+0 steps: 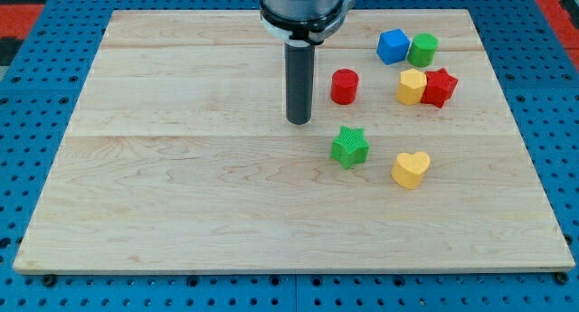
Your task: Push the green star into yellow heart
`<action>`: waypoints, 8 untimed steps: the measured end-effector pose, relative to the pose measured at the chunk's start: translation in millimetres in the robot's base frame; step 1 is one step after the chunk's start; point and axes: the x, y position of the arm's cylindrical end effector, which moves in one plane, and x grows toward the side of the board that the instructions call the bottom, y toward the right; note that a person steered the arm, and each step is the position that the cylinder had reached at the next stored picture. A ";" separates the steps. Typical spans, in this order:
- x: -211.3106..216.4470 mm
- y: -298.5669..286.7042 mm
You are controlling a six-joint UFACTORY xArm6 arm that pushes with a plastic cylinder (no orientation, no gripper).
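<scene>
Near the board's middle, toward the top edge, my rod stands upright, my tip [299,121] bare on the wood, touching nothing, just up-left of the green star [349,146]. Star is ridged, lying flat, right of centre. Yellow heart [411,169] sits near it, toward the right edge, apart.

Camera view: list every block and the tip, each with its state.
My tip: upper left of green star, apart.
Green star: flat, untouched.
Yellow heart: right of star, apart.
Red cylinder: alone.
Blue cube: touching green cylinder.
Yellow block: touching red star.
</scene>
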 end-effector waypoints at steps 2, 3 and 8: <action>21.2 19.6; 31.1 -14.0; 48.0 113.8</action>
